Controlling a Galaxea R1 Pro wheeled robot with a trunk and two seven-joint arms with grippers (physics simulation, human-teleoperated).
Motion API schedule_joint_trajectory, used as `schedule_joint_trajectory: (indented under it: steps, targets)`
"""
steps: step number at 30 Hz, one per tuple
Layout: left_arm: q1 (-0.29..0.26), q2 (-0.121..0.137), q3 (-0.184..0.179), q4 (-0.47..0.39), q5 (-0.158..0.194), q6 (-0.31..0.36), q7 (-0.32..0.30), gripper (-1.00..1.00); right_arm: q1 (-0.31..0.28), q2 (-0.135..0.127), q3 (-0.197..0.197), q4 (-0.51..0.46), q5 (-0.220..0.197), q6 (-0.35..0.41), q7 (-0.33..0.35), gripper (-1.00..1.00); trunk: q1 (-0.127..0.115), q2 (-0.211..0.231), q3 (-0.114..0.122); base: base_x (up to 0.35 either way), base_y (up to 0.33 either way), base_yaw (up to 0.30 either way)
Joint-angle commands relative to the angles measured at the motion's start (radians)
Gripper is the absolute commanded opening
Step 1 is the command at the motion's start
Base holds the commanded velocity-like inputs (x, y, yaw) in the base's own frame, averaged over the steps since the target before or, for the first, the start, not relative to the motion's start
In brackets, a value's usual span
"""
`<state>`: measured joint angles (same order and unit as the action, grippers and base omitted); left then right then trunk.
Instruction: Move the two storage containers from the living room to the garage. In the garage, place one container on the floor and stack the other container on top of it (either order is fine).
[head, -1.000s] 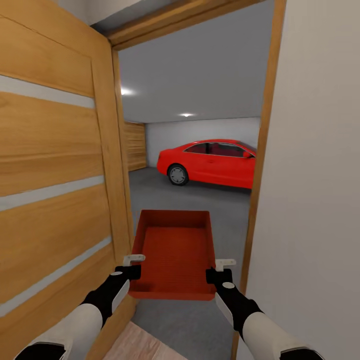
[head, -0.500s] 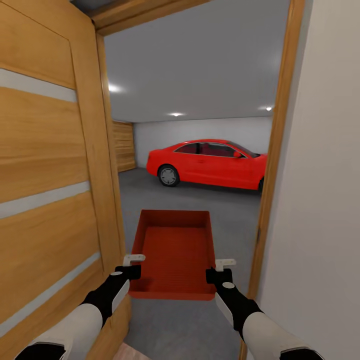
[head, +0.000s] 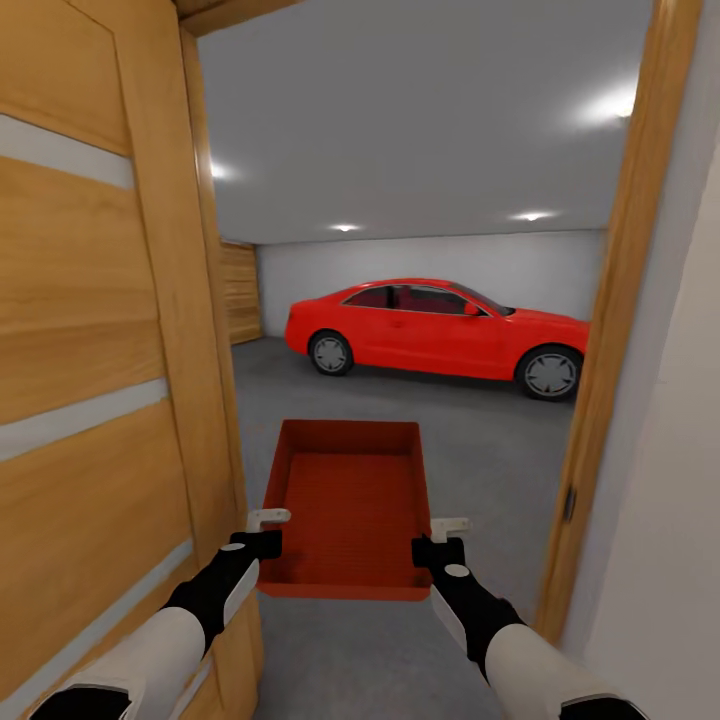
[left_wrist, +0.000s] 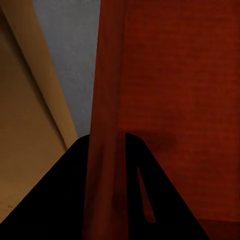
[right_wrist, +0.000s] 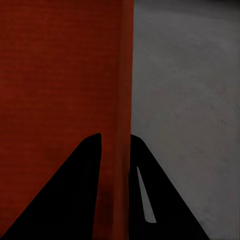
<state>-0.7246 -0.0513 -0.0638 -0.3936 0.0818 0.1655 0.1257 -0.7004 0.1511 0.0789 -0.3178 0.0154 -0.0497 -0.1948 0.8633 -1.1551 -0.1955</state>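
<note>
An orange-red storage container (head: 348, 505), open-topped and empty, hangs level in front of me in the doorway to the garage. My left gripper (head: 266, 538) is shut on its left wall near the close corner. The right gripper (head: 437, 545) is shut on the right wall opposite. In the left wrist view the thin red wall (left_wrist: 105, 150) runs between the two dark fingers (left_wrist: 70, 195). The right wrist view has the right wall (right_wrist: 122, 125) pinched the same way, with the garage's dark grey floor (right_wrist: 185, 100) beside it. The second container is out of view.
An open wooden door (head: 100, 350) stands close on my left. The wooden door frame (head: 610, 380) and a white wall (head: 670, 560) stand on my right. Beyond lie grey concrete floor (head: 470, 440), a red car (head: 440, 325), pale walls and ceiling lights.
The whole view has advanced through the doorway: door and frame have slid outward and more of the car and garage shows. The container and both grippers keep the same place before me.
</note>
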Motion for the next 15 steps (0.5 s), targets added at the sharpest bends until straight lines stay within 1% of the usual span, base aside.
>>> schedule_joint_trajectory:
  steps: [1, 5, 15]
  targets:
    - [-0.001, 0.008, 0.022, -0.007, -0.001, 0.003, 0.011, -1.00, -0.001, -0.017, -0.011, 0.003, -0.008, -0.001, -0.009, -1.00, 0.001, -0.001, -0.001, 0.299, 0.215, -0.099]
    - [-0.001, 0.007, 0.022, -0.007, -0.001, 0.003, 0.011, -1.00, -0.001, -0.016, -0.011, 0.003, -0.008, -0.001, -0.009, -1.00, 0.001, -0.001, -0.001, 0.299, 0.217, -0.208]
    - [-0.001, 0.007, 0.022, -0.007, -0.001, 0.003, 0.011, -1.00, -0.001, -0.017, -0.013, 0.003, -0.008, 0.000, -0.009, -1.00, 0.001, -0.001, -0.001, 0.298, 0.218, -0.278]
